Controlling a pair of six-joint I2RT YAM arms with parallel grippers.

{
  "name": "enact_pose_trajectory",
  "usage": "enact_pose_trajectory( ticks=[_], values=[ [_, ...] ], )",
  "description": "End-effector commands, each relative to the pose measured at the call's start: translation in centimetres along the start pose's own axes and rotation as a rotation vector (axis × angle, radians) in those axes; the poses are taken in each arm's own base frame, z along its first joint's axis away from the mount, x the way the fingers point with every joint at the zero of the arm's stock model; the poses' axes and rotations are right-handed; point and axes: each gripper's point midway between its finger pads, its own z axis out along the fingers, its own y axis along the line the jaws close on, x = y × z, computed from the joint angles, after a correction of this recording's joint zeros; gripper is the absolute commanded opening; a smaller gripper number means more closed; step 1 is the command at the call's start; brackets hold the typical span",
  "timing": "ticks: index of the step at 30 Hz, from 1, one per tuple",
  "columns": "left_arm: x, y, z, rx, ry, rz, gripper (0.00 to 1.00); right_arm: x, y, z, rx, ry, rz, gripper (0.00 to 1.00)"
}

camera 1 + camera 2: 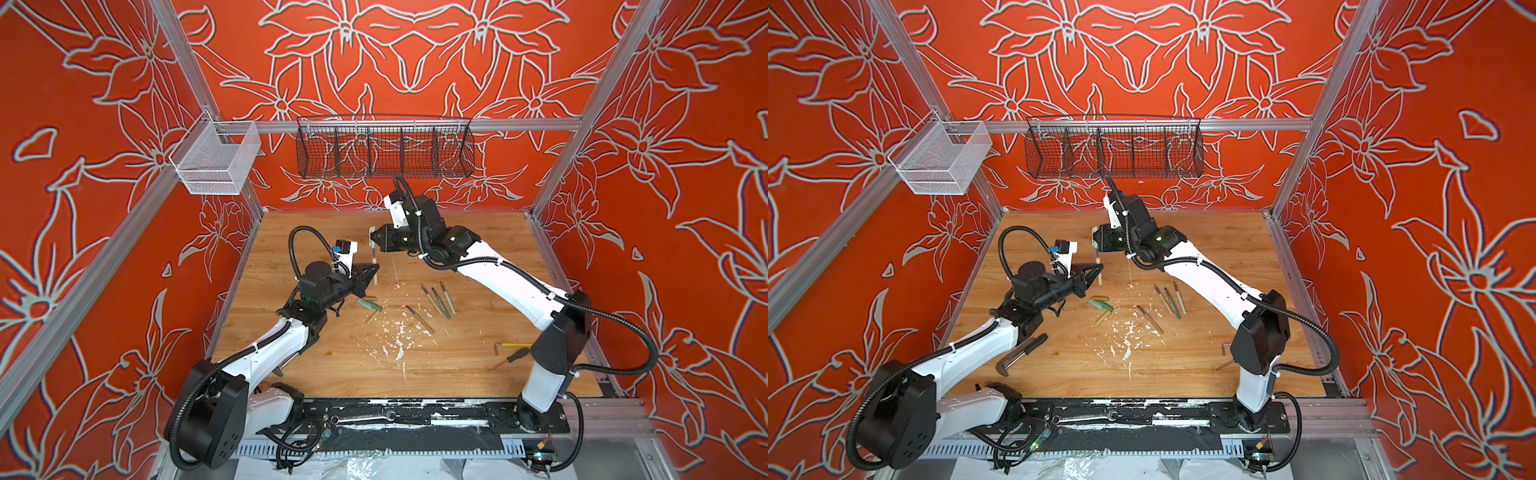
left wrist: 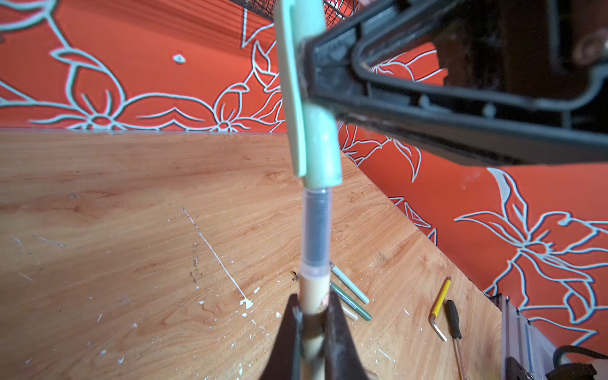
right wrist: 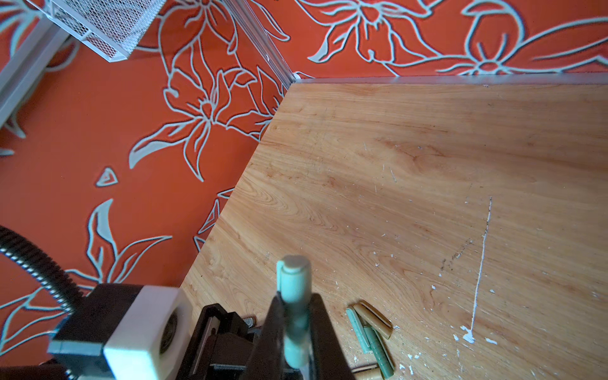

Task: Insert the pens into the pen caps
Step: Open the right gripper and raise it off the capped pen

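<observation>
While the left hand is clamping the tan pen and the right hand is pinching the pale green cap over its tip, both raised above the desk, any tilt between the 2 is risking a jam or slip. Bare desk is stretching behind them; loose pens and loose caps are lying nearer the front.

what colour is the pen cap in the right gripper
Pale mint green; the pen cap shows best in the left wrist view.
</observation>
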Motion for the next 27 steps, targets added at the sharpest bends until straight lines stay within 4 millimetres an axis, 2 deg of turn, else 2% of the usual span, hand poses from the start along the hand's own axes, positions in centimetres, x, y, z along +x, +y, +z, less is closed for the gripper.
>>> enact_pose_trajectory(
  ticks=[1, 23, 27],
  values=[
    [-9.3, -2.1, -1.1, 0.011, -0.302, 0.139, 0.0, 7.3, -0.5, -0.1, 0.013, 0.272, 0.011, 0.05],
    [-10.5, -2.9, -1.0, -0.01, -0.316, 0.222, 0.0, 9.1, -2.2, -2.4, 0.136, 0.351, -0.112, 0.04],
    [-10.8, -3.4, -0.8, 0.015, -0.318, 0.225, 0.0, 8.9, -1.7, -2.7, 0.129, 0.335, -0.145, 0.04]
  ],
)
